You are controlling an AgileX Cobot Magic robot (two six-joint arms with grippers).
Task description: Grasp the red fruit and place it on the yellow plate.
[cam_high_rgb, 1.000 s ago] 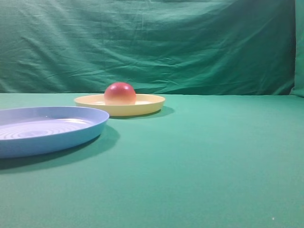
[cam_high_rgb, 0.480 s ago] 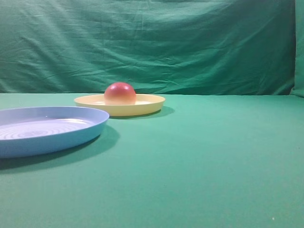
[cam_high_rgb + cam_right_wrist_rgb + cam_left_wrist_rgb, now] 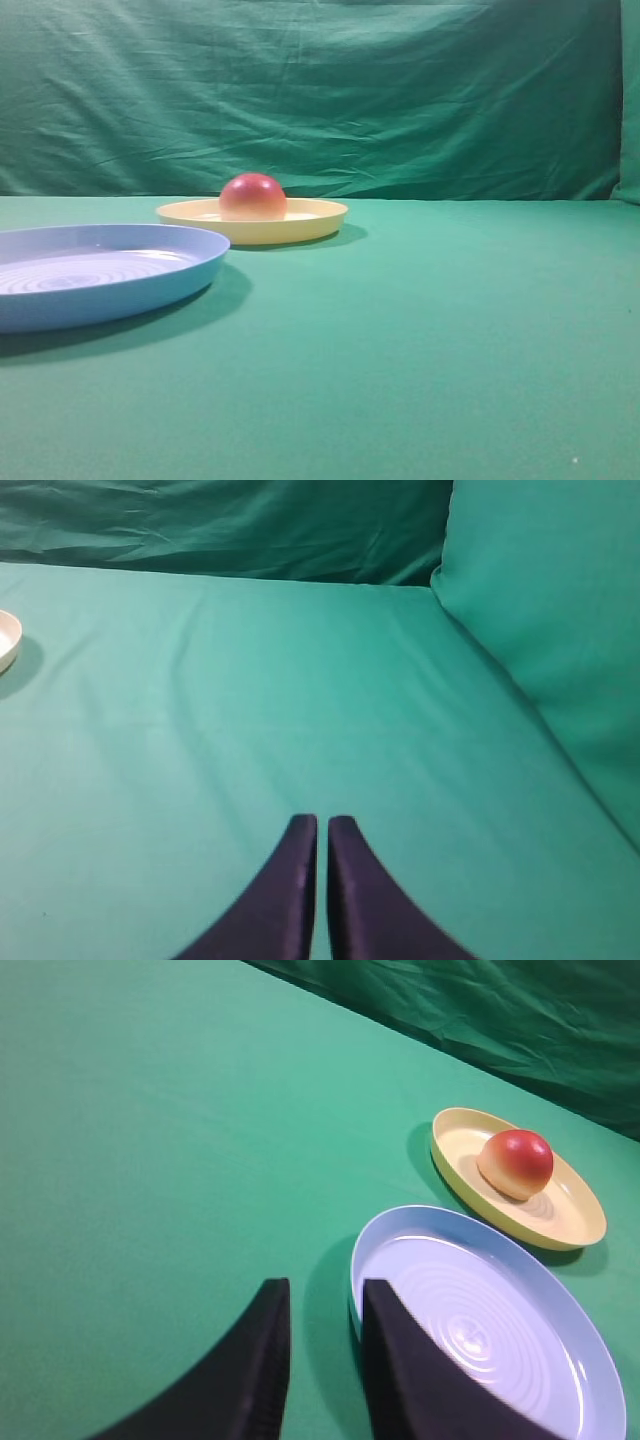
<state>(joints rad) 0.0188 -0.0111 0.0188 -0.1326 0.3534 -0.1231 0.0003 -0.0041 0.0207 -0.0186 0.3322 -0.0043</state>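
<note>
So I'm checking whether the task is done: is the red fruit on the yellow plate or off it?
On it. The red fruit sits flat-side down inside the yellow plate, untouched by either arm.

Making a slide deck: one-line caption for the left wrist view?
Red fruit resting on the yellow plate, blue plate nearby, left hand empty.

Even, fairly bright light from above, soft grainy exterior view, blue plate (image 3: pixel 90 270) casting a broad shadow on the green cloth (image 3: pixel 450 350), dark blurred fingers (image 3: pixel 255 1370) of the left pincer nearest the lens, glare rings just beyond them
</note>
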